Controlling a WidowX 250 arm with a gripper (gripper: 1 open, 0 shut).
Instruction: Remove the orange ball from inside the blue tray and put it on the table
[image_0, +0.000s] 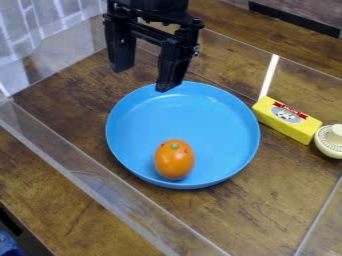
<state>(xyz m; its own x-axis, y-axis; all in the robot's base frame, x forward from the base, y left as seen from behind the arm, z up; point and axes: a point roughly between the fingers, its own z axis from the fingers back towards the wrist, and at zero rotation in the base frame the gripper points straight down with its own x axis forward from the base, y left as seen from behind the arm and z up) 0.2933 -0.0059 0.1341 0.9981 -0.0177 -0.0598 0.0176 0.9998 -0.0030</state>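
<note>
Black two-fingered gripper on show, dark from top to tip.

The gripper is matte black all over, no coloured markings to be seen on it. Two long, flat, slab-like fingers hang from a blocky black crosspiece at the top, each finger a plain rectangular bar with squared ends. The left finger looks slimmer, the right one broader and thicker. There are faint highlights along the edges of the housing up top; screws, cables and labels are too dark and small to make out.
</note>
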